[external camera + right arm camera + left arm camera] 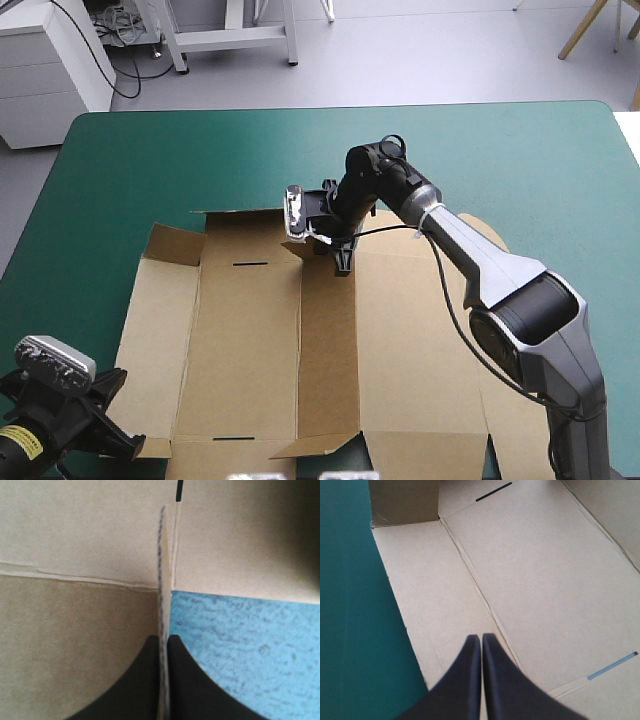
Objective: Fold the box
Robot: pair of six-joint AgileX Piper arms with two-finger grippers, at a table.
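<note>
The right gripper [163, 639] has its two black fingers pinched on a thin edge of the box [75, 530], the board showing edge-on between them. That edge belongs to a strip of board standing up from the sheet. From above, this gripper [340, 255] sits at the far end of the strip, at the far edge of the box and about midway along it. On one side of the held edge is brown board, on the other the teal-green cover [250, 655].

The left gripper [481, 637] has its fingers pressed together with nothing between them. It hangs over the left-hand panel of the box [545, 580], close to where that panel meets the cover [350, 605]. From above it [112, 395] is at the near left corner of the sheet.

I count one box [250, 340], two grippers and, in the left wrist view, two thin slots: one [492, 491] at the far end of a panel, one [612, 665] at the near end. One small flap [405, 502] stands upright at the far left corner.

The box lies opened out on the near half of the table [500, 160], mostly flat. Its longer side runs left to right across the table, partly under the right arm. Its creases and the raised strip [330, 340] run from the near edge toward the far edge.
</note>
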